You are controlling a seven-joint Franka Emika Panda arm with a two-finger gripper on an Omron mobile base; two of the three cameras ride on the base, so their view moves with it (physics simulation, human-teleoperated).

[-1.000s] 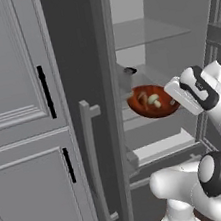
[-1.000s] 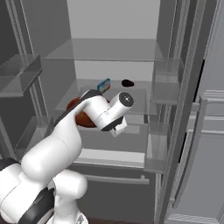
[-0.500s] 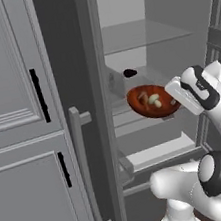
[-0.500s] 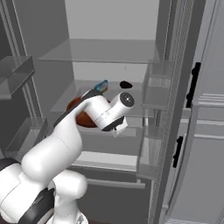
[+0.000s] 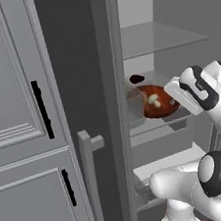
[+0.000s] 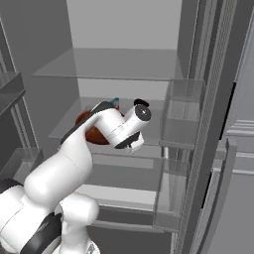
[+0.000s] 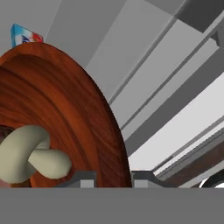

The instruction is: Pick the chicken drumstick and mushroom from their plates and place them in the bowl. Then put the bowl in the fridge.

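Tool (image 7: 113, 174) clamped on bowl (image 7: 61, 100) rim | bowl holds mushroom (image 7: 26, 153) | inside fridge (image 5: 167, 42)

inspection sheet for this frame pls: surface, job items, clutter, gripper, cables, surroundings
Surface: clear fridge shelf, mid-height inside the open fridge; the bowl sits at its level, contact cannot be told.
Job's things: bowl, reddish-brown, inside the fridge; mushroom lies in the bowl; drumstick barely visible at the hand view's left edge, not confirmed.
Clutter: small dark object on the shelf behind the bowl; blue-and-red item beyond the bowl's far rim, identity unclear.
Grippers: gripper shut on the bowl's rim.
Cables: nothing seen.
Surroundings: fridge door open, with handle; grey cabinets left of it; clear door bins on the right.
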